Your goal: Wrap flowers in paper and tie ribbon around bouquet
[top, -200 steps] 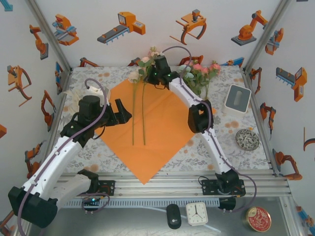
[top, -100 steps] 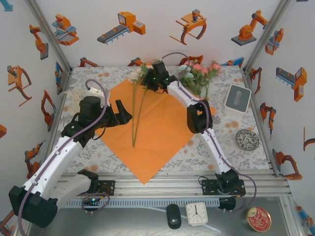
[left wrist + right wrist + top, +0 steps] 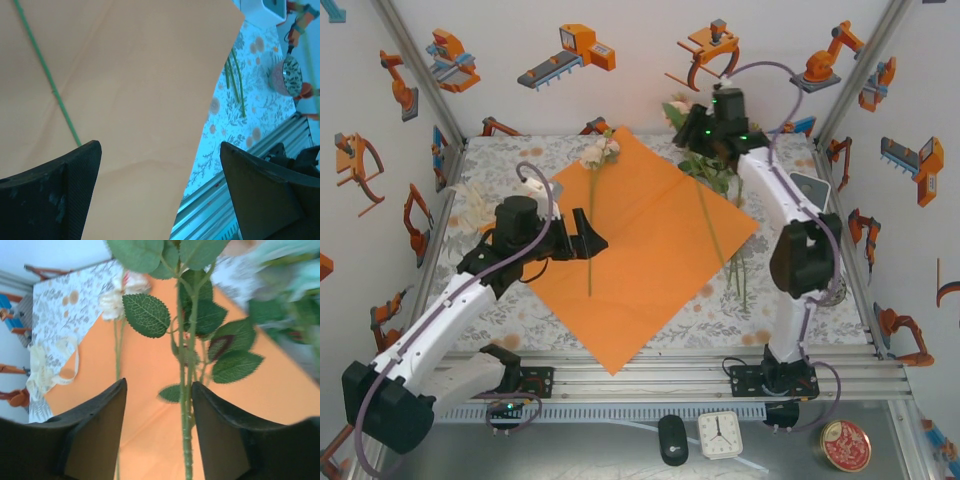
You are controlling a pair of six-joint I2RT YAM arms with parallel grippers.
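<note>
The orange paper (image 3: 650, 260) lies flat as a diamond mid-table. One of the flowers (image 3: 598, 152), a pale bloom, rests on its left part, its stem running toward me. My left gripper (image 3: 594, 240) hovers open over the paper (image 3: 140, 75), beside that stem's lower end (image 3: 50, 85). My right gripper (image 3: 705, 135) is raised at the back right among the leafy flowers (image 3: 712, 168). In the right wrist view it (image 3: 159, 385) is open, and a green stem (image 3: 186, 440) hangs between the jaws against the right finger. The cream ribbon (image 3: 470, 205) lies bunched at the table's left edge.
A white box (image 3: 812, 192) stands at the right, partly behind the right arm. A round metal dish (image 3: 290, 75) sits near the right front. Long stems (image 3: 740, 285) trail off the paper's right edge. A clock (image 3: 720, 435), a mouse (image 3: 672, 440) and a red tin (image 3: 845, 445) lie beyond the front rail.
My right arm swung from the paper's back corner up to the back right, and its jaws opened. One stem now lies on the left where two lay. My left gripper edged right.
</note>
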